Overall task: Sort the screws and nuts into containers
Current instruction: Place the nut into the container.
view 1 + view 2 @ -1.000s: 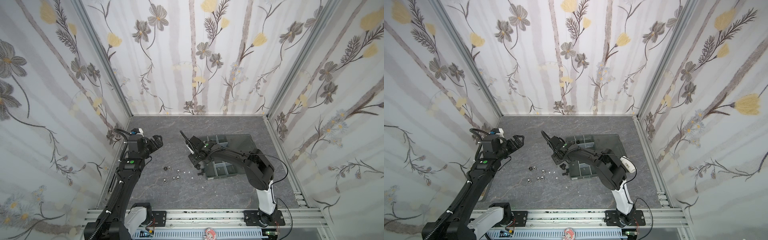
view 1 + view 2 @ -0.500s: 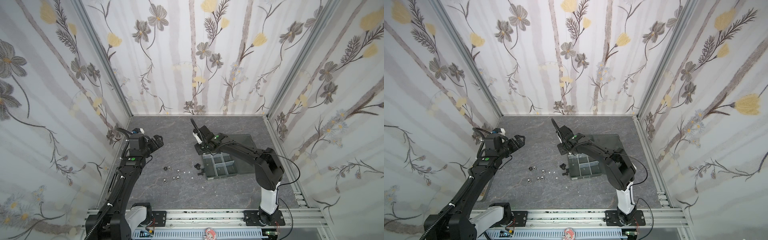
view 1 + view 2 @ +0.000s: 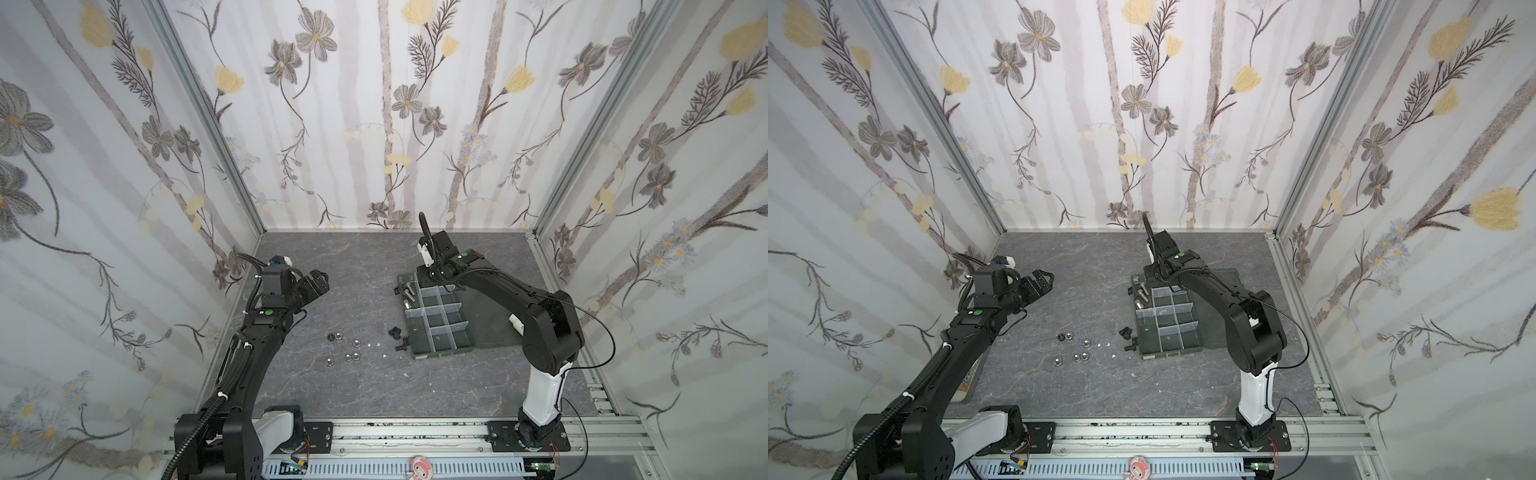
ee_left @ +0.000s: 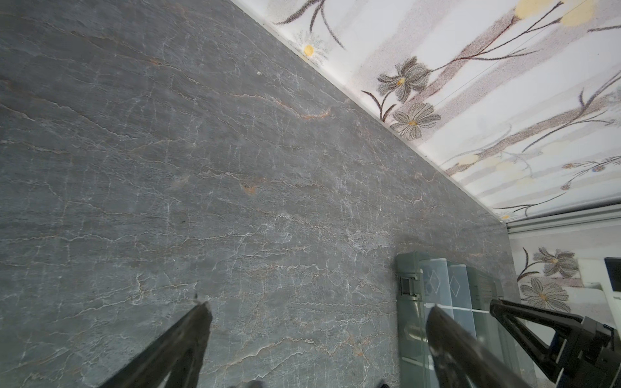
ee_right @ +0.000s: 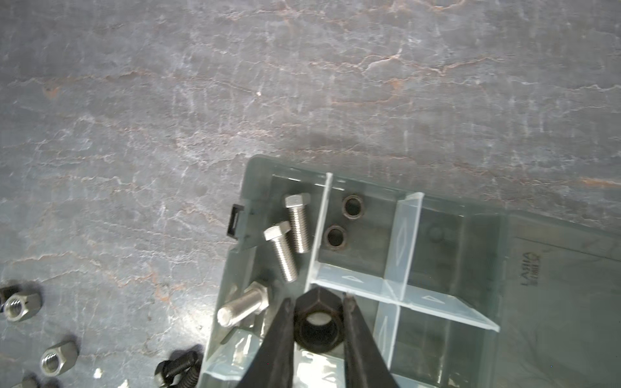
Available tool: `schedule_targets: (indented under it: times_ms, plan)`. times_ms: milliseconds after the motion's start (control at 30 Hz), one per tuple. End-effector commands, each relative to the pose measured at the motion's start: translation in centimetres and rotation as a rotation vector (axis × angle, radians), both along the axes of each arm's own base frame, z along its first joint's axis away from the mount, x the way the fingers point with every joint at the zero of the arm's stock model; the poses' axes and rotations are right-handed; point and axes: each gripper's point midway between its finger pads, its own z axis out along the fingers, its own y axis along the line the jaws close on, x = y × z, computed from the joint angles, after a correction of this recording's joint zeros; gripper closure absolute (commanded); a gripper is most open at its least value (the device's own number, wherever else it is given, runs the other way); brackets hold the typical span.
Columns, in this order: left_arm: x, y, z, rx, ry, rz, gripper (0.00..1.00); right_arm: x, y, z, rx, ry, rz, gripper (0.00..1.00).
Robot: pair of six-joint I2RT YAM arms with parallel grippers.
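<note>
My right gripper (image 5: 317,302) is shut on a black hex nut (image 5: 317,322), held above the dark grey organizer box (image 3: 440,355) at its far left corner. Three silver screws (image 5: 280,253) lie in that corner container. Two black ring nuts (image 5: 353,206) lie in the container beside it. Several loose nuts (image 3: 351,356) (image 3: 1080,356), silver and black, rest on the table left of the box. My left gripper (image 3: 318,282) (image 4: 317,307) hangs open over bare table at the left, with nothing between its fingers.
Two black threaded pieces (image 3: 397,334) (image 5: 178,369) lie against the box's left side near its front. Small white specks (image 3: 378,344) dot the table near them. The box's flat lid (image 3: 494,320) lies open to the right. Flowered walls close in three sides.
My right gripper has carried the black nut from beside the box's front left towards the back wall, over the box's far corner. The left arm has hardly moved.
</note>
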Motion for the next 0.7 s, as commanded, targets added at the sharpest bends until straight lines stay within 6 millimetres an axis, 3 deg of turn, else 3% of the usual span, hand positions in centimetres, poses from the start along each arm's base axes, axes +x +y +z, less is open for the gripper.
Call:
schedule_targets:
  times_ms: [0,300,667]
  plan:
    - [0.2,-0.3,0.2,-0.009,-0.015,-0.014,0.0,1.2,-0.2,0.7,0.026,-0.027,0.007,0.76]
    - [0.2,-0.3,-0.2,-0.005,-0.008,-0.017,0.0,3.9,-1.4,-0.4,0.024,-0.024,-0.03,0.76]
    - [0.2,-0.1,-0.2,0.004,-0.006,-0.012,0.0,4.1,-0.9,-3.2,0.024,0.027,-0.017,0.76]
